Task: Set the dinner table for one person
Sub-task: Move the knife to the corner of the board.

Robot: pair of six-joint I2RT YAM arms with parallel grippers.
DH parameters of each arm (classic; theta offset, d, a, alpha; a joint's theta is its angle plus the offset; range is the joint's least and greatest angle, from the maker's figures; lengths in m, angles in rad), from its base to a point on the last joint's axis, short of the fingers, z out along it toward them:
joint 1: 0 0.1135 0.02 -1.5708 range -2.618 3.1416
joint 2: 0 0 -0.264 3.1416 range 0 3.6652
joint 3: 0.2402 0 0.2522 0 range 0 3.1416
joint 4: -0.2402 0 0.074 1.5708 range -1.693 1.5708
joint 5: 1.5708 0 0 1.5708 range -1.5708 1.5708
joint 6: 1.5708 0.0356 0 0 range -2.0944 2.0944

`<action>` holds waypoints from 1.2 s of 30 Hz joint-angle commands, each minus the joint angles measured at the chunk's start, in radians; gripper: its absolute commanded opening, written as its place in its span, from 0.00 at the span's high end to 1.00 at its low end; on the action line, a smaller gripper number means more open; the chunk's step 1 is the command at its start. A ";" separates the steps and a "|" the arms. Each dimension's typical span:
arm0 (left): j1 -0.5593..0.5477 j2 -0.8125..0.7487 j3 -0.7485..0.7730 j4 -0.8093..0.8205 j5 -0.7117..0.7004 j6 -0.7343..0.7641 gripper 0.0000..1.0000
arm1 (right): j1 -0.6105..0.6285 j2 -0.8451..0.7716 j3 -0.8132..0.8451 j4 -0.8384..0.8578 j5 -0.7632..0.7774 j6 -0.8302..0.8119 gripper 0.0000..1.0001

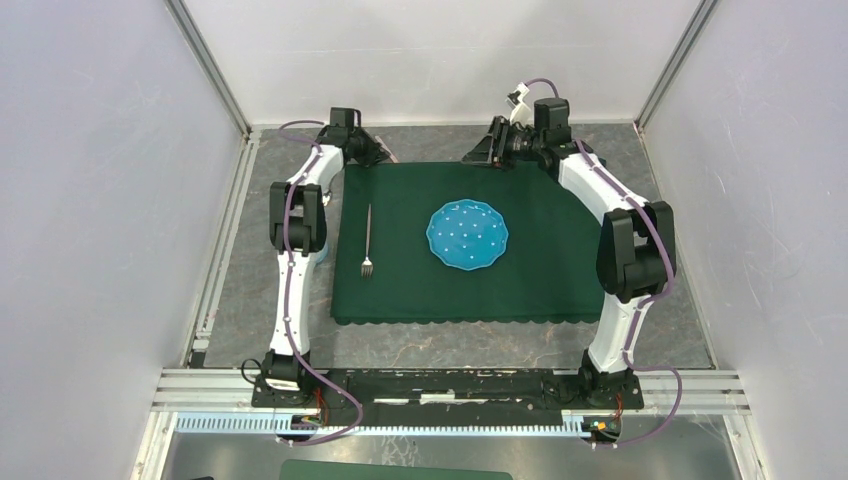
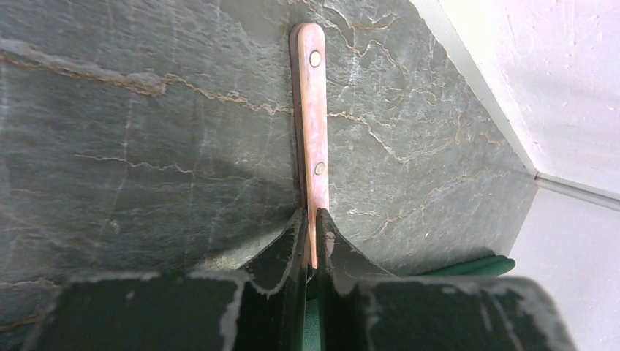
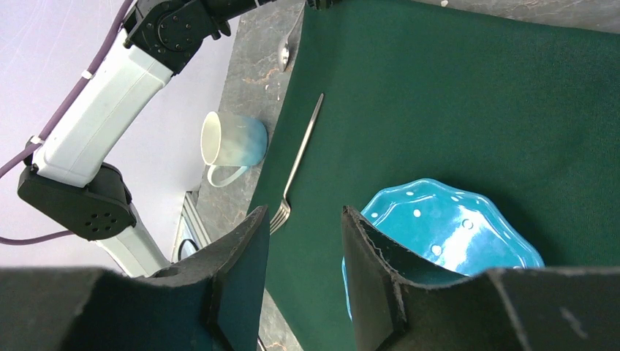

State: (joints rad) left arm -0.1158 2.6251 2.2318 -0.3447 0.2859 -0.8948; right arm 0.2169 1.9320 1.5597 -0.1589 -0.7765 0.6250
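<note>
Top external shows plate [image 1: 467,235] and fork [image 1: 367,243] laid on cloth [image 1: 560,270]. Left gripper [image 2: 311,219] pinches a wooden handle [image 2: 310,110]. Right gripper [image 3: 303,216] is half-open and empty. Cup [image 3: 232,142] apparently awaits placing.

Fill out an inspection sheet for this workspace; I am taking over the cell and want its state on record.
Surface: dark-grey veined stone table, largely under a dark green scallop-edged cloth.
Job's things: turquoise wavy-rimmed plate and silver metal fork on the cloth, apart; pale blue ceramic mug on bare stone beside it; metal spoon at the cloth's edge; wooden-handled utensil on stone, its working end hidden.
Clutter: nothing seen.
End effectors: left end effector shut on the wooden handle; right end effector open, empty.
Cables: purple cables run along both arms.
Surroundings: white walls, metal rail at the near edge.
</note>
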 commanded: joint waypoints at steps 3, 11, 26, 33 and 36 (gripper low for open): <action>-0.004 0.028 0.039 -0.040 -0.035 0.009 0.89 | -0.014 -0.052 -0.004 0.054 -0.012 0.008 0.53; 0.069 -0.011 0.011 -0.065 -0.052 0.033 0.98 | -0.028 -0.053 -0.008 0.057 -0.003 0.012 0.54; 0.017 -0.032 0.052 0.152 0.136 -0.154 0.72 | -0.028 -0.001 0.036 0.072 -0.010 0.043 0.55; -0.067 0.004 0.094 0.176 0.178 -0.167 0.62 | -0.029 -0.009 0.024 0.072 -0.010 0.040 0.55; -0.077 0.018 0.086 0.173 0.193 -0.164 0.60 | -0.029 -0.022 0.012 0.069 -0.007 0.033 0.55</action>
State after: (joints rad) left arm -0.1848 2.6251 2.2845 -0.2096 0.4267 -1.0225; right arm 0.1894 1.9308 1.5555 -0.1280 -0.7769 0.6621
